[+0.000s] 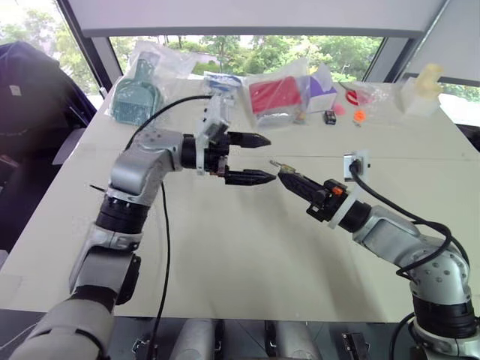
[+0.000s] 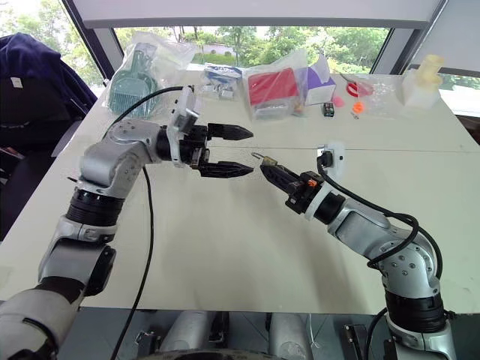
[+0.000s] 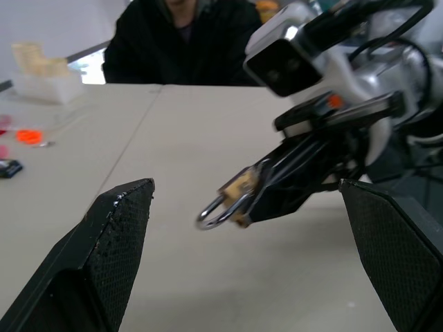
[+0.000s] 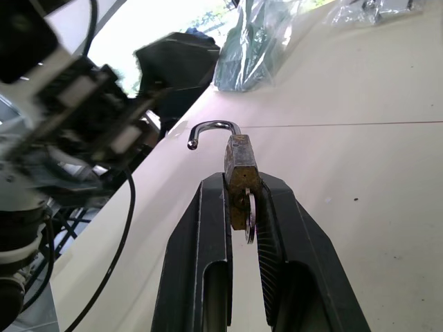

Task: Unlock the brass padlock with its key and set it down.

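Observation:
The brass padlock (image 4: 241, 169) sticks out from between the tips of my right gripper (image 1: 287, 175), which is shut on its body and holds it above the table's middle. Its silver shackle (image 4: 211, 127) is swung open, the free end clear of the body. A thin greyish key (image 4: 250, 220) shows at the padlock's lower end, between the fingers. My left gripper (image 1: 259, 157) stands open, level and pointing at the padlock (image 1: 278, 166) from a short way off, touching nothing. In the left wrist view the padlock (image 3: 239, 190) hangs between the two wide-spread fingers (image 3: 111, 256).
Bagged items line the table's far edge: a green one (image 1: 139, 94), a red one (image 1: 274, 96), a purple box (image 1: 322, 94) and small orange pieces (image 1: 358, 116). A pale object (image 1: 424, 88) sits far right. A person in dark clothes (image 3: 187, 34) sits across the table.

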Available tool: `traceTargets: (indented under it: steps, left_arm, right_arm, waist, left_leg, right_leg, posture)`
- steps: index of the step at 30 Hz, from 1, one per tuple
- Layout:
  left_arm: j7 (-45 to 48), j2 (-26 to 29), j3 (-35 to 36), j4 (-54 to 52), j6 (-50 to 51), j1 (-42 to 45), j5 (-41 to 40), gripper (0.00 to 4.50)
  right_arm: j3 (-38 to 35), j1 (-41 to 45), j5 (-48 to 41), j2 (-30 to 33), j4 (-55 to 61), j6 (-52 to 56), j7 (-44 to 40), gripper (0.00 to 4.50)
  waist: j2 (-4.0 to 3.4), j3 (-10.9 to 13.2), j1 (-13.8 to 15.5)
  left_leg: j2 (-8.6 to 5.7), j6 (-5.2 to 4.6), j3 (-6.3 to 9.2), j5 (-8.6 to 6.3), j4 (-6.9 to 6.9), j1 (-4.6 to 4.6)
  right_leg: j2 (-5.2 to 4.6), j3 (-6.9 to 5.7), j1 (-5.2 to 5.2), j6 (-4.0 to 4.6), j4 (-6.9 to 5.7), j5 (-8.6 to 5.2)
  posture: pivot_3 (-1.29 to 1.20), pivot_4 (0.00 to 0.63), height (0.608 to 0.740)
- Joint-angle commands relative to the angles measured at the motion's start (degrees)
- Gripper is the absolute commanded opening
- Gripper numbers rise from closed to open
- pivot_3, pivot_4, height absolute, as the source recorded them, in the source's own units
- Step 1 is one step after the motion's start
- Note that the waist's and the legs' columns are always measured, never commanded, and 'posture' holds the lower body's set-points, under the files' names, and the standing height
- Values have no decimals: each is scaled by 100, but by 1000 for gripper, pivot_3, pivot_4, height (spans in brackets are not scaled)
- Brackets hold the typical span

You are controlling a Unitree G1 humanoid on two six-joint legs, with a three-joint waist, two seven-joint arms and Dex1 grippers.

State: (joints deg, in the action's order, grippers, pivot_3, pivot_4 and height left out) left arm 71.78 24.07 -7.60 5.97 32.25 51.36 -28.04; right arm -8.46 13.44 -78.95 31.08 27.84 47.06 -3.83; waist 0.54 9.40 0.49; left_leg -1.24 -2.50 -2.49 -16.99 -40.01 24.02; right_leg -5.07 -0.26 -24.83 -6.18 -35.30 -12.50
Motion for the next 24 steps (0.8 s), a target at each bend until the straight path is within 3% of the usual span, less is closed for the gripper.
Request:
traceTargets:
  steps: [1,11,24]
  left_arm:
    - [-283,-87,218,107,-52,221,-26,4433]
    - [-661,-368,-23,982,-1207,371,748,4433]
    - [-307,-255,-129,894,-1375,93,890,4433]
  right_arm:
    - [-123,31,-30,24,140,-37,-88,55]
    - [-98,45,-113,44,297,-2,-123,55]
    - [-173,9,-217,13,325,-47,-58,55]
  waist:
    - [0,0,14]
    - [0,0,13]
    - [0,0,11]
  left_leg:
    - [0,0,0,0,0,0]
    - [-1,0,0,0,1,1]
    - [0,1,0,-1,3,3]
  right_leg:
    - [0,0,1,0,0,0]
    - [1,-1,0,-6,2,3]
    - [-5,1,-4,1,3,0]
  posture:
    - [0,150,740]
    - [0,150,740]
    - [0,150,740]
